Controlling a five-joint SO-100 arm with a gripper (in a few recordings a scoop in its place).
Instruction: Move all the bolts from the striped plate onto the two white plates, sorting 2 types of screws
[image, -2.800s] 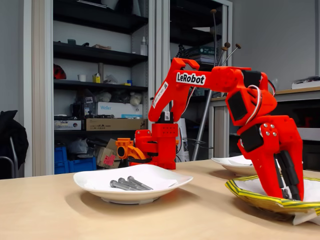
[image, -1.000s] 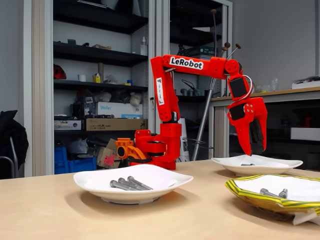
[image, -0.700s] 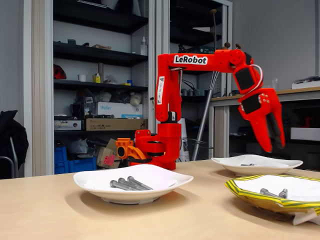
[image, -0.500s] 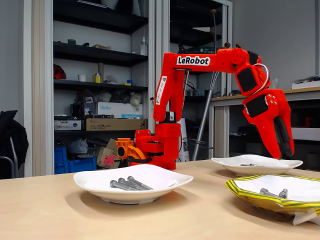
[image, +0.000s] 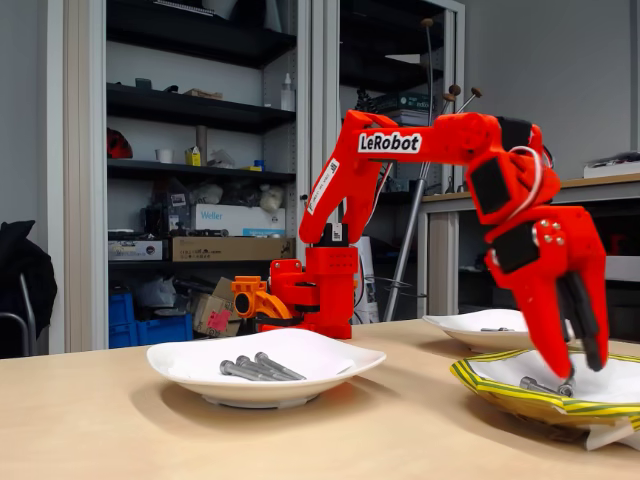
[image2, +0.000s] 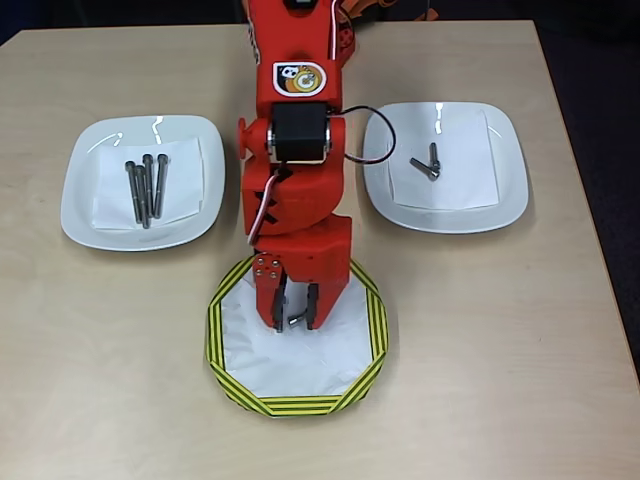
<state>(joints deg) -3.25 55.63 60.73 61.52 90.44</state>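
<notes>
Between your claw's (image2: 297, 322) spread fingers, low over the striped plate (image2: 372, 330): one short bolt (image2: 296, 320), not yet pinched; you close straight on it

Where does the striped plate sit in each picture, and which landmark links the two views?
Fixed view: the striped plate is at the lower right, nearest the camera.
Overhead view: the striped plate is at the lower centre, below the two white plates.
Shared landmark: the red gripper hangs over it.
</notes>
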